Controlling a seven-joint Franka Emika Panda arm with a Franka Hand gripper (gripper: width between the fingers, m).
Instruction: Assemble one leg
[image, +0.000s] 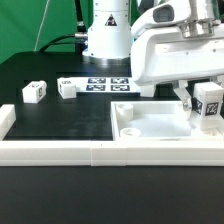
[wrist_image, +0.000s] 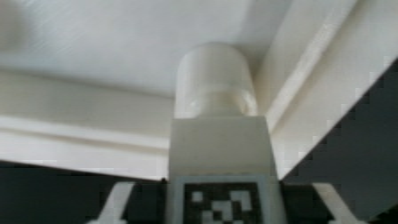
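In the exterior view, the 2 fingers are pinching 1 leg from either side. The arm is reaching down from above and holding it over the exterior view's right end of the 1 recessed panel. 2 loose legs are lying on the black bench, 1 far leg and 1 nearer leg beside the marker board. In the wrist view, the held leg is sitting between the fingers, its round peg pointing at the panel.
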